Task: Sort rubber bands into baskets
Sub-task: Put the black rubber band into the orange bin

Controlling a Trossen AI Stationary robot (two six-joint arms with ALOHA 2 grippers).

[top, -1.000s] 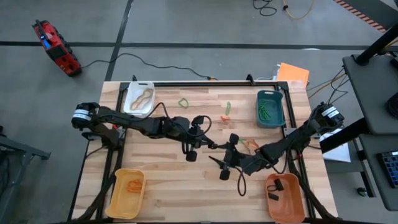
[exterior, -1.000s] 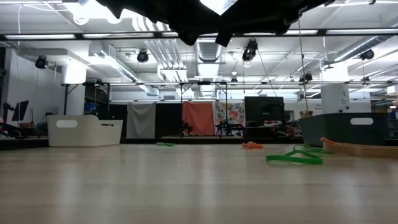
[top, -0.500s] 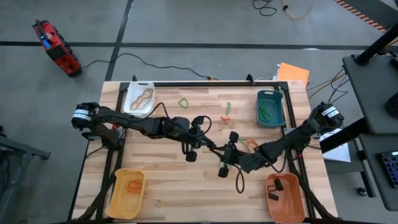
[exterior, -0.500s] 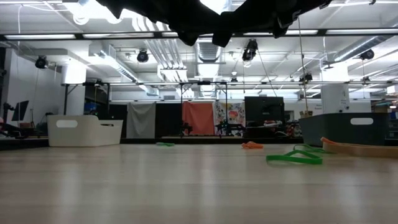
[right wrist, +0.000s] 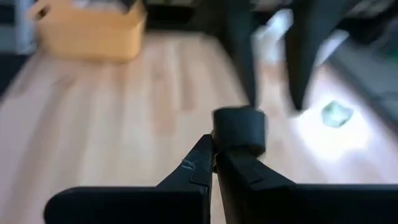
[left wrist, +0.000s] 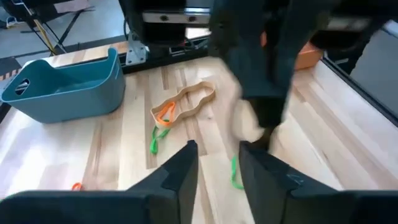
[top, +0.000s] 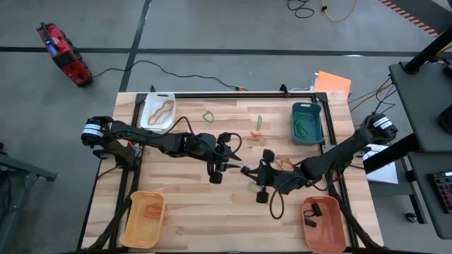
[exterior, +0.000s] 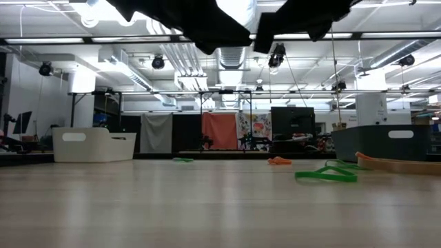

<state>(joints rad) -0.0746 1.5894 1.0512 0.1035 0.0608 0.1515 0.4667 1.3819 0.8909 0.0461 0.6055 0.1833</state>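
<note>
High view: the teal basket (top: 307, 123) stood at the table's (top: 191, 204) far right edge and serves as the reference.

Far to its left, level with it, the white basket (top: 157, 113) held one tan band (top: 164, 111), its long axis lying diagonally along the basket's length. Far left of the reference and at the near edge, the yellow basket (top: 143, 219) held an orange band (top: 152, 209).

Loose items on the boards, all left of the teal basket:
- A green loop (top: 208, 116), well apart from the reference.
- A slim green band (top: 259, 122), nearer, with its long axis running from the near edge to the far edge.
- A small orange band (top: 255, 134), just beside the slim green one.
- A tan band (top: 284, 163) with an orange one touching it, left of and nearer than the reference. In the left wrist view its long axis ran obliquely.

Left gripper (top: 239, 168): over mid-table, left of and nearer than the teal basket. The left wrist view showed its fingers (left wrist: 180, 174) spread apart, with nothing between them and bare wood and a green band (left wrist: 234, 171) below.

Right gripper (top: 253, 173): just beside the left one, tip to tip. The right wrist view showed its fingers (right wrist: 202, 165) pressed together, with a black band in the pinch. The picture was blurred.

The teal basket held several green bands (top: 304, 127). Directly nearer than it, the orange basket (top: 323, 224) held black bands (top: 316, 210).
</note>
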